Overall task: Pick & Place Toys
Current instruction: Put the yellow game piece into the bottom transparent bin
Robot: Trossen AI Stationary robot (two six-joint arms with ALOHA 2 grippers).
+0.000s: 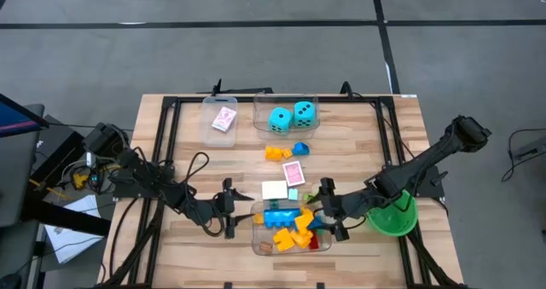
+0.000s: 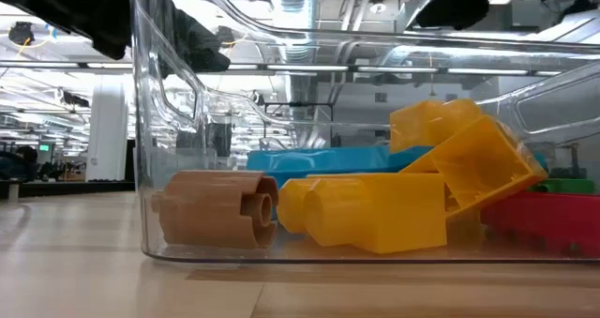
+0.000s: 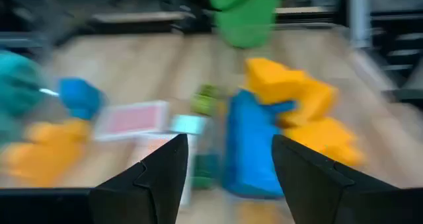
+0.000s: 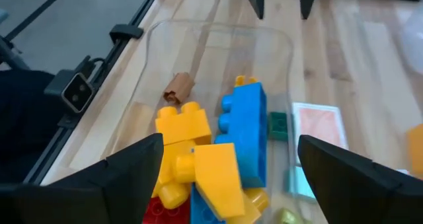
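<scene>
Toys: bricks heaped in near clear tub, blue brick the largest, long axis along the tub's length | step: drop judged done, right gripper wide open, empty, above tub | left gripper part-open, empty, beside tub | next: fetch orange brick.

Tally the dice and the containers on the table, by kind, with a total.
Cyan black-dotted dice: 2
Clear plastic tubs: 3
Green round bowl: 1
Total: 6
</scene>
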